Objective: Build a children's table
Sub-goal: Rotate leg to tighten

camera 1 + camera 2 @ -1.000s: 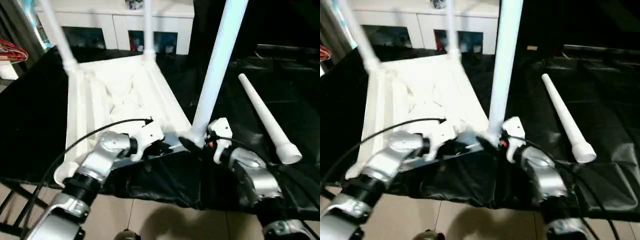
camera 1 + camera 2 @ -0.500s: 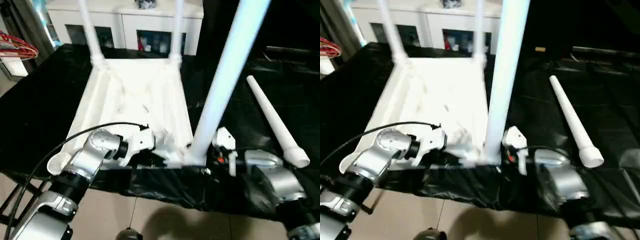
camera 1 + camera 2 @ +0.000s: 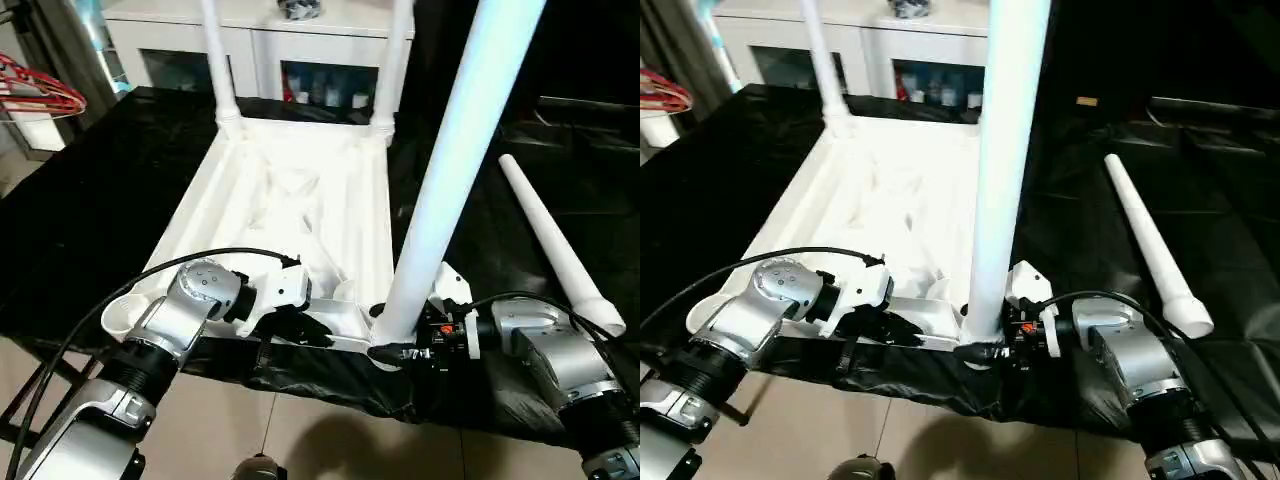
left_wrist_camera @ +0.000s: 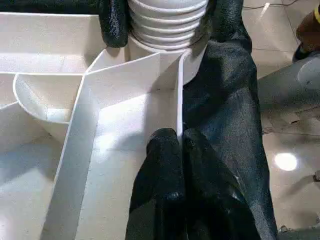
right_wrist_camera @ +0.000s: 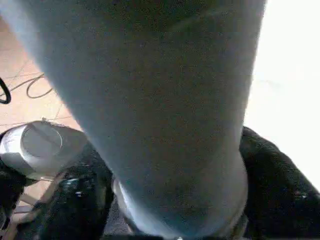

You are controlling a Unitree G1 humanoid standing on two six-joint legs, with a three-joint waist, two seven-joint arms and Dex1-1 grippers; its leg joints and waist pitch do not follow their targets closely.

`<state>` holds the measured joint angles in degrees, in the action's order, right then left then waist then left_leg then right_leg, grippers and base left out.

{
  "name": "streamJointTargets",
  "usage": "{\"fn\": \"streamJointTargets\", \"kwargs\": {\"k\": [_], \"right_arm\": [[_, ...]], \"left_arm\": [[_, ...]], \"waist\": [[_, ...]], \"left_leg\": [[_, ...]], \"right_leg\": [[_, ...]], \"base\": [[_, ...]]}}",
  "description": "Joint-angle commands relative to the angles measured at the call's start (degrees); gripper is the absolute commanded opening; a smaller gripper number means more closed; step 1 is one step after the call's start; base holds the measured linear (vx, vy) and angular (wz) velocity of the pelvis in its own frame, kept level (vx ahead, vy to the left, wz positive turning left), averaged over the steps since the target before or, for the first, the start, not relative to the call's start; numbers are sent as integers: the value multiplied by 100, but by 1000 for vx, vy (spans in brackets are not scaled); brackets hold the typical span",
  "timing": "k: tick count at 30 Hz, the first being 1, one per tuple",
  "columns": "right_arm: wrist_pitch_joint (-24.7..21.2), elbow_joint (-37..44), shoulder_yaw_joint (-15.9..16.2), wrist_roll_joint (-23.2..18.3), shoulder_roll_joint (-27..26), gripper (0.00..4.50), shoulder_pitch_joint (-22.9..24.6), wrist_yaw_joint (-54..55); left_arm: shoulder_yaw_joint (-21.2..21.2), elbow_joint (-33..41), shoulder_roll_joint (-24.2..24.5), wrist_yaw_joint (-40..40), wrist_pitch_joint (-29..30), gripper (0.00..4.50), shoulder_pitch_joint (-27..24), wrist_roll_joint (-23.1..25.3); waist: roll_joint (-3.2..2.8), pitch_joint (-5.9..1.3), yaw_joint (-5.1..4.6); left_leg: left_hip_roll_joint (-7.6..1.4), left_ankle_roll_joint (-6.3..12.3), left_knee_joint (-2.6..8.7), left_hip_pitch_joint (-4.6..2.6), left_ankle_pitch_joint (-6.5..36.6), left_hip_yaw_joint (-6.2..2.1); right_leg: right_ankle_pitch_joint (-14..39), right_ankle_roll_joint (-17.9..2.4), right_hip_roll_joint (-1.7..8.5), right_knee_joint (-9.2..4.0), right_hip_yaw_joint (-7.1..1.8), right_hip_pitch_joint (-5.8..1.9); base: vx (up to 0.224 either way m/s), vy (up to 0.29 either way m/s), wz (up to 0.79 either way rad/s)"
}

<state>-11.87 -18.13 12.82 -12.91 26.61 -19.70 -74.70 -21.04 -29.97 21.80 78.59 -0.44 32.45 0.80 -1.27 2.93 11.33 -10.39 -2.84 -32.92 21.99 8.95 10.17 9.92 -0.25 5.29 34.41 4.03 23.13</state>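
Three legs stand in the upside-down tabletop [image 3: 290, 200]; one spare leg [image 3: 560, 250] lies beside it. The right gripper [image 3: 400, 345] grasps the near leg [image 3: 450, 170], and the left gripper [image 4: 172, 145], fingers clenched, pinches the tabletop's near rim.

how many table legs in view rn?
4. Two far legs stand in the tabletop's far corner sockets, the near leg stands at its near right corner, and a loose leg lies on the black cover.

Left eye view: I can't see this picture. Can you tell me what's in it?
An upside-down white tabletop lies on a black cloth, with the right claw around the bottom of a tall leg at the near corner. The shut left claw pinches the near edge. Two legs stand at the back; one loose leg lies beside.
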Motion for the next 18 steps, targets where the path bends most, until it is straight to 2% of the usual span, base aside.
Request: {"fn": "streamJointTargets", "kwargs": {"k": [1, 4, 7, 8, 10, 13, 15, 17, 18], "right_arm": [[-45, 112, 280, -23, -94, 306, 69, -166], [28, -44, 143, 22, -265, 294, 53, 186], [116, -161, 29, 56, -416, 288, 37, 501], [148, -259, -64, 82, -541, 288, 18, 776], [134, -303, -105, 88, -599, 288, 9, 902], [313, -701, -309, 283, -985, 287, -74, 1863], [357, -809, -356, 339, -1076, 286, -104, 2109], [418, -981, -491, 377, -1296, 286, -162, 2571], [487, -1307, -729, 429, -1615, 286, -299, 3325]], "left_arm": [[50, 45, -72, -155, -41, 0, 156, -48], [152, 93, -158, -475, 121, 0, 92, -43], [219, 83, -221, -733, 238, 0, 92, -7], [278, 80, -275, -913, 306, 0, 92, 1], [309, 86, -303, -988, 338, 0, 90, -6], [439, 152, -489, -1536, 537, 0, 53, 54], [455, 158, -530, -1663, 573, 0, 45, 85], [460, 201, -622, -1942, 641, 0, 20, 166], [478, 325, -814, -2340, 827, 0, -34, 233]], "waist": [[25, -408, -31], [37, -407, -32], [44, -384, -56], [47, -372, -64], [52, -360, -102], [62, -357, -229], [64, -356, -286], [64, -352, -333], [59, -361, -355]], "left_leg": [[-317, 189, 365, -127, 1554, -85], [-314, 192, 363, -117, 1537, -86], [-304, 93, 382, -121, 1741, -97], [-301, 48, 389, -125, 1854, -101], [-296, -23, 409, -126, 1968, -121], [-285, -70, 419, -120, 2077, -132], [-272, -93, 416, -119, 2071, -129], [-263, -79, 413, -112, 2037, -125], [-267, -82, 411, -110, 2004, -129]], "right_leg": [[1251, -1256, 373, -365, -249, -251], [1228, -1260, 378, -359, -248, -251], [1616, -1191, 395, -393, -246, -239], [1886, -1104, 403, -422, -249, -231], [2165, -999, 407, -449, -247, -229], [2194, -971, 401, -457, -243, -222], [2234, -963, 404, -461, -246, -214], [2263, -942, 399, -471, -249, -214], [2253, -938, 405, -464, -248, -219]], "base": [[0, 0, 0], [0, 0, 0], [0, 0, 0], [0, 0, 0], [0, 0, 0], [0, 0, 0], [0, 0, 0], [0, 0, 0], [0, 0, 0]]}}
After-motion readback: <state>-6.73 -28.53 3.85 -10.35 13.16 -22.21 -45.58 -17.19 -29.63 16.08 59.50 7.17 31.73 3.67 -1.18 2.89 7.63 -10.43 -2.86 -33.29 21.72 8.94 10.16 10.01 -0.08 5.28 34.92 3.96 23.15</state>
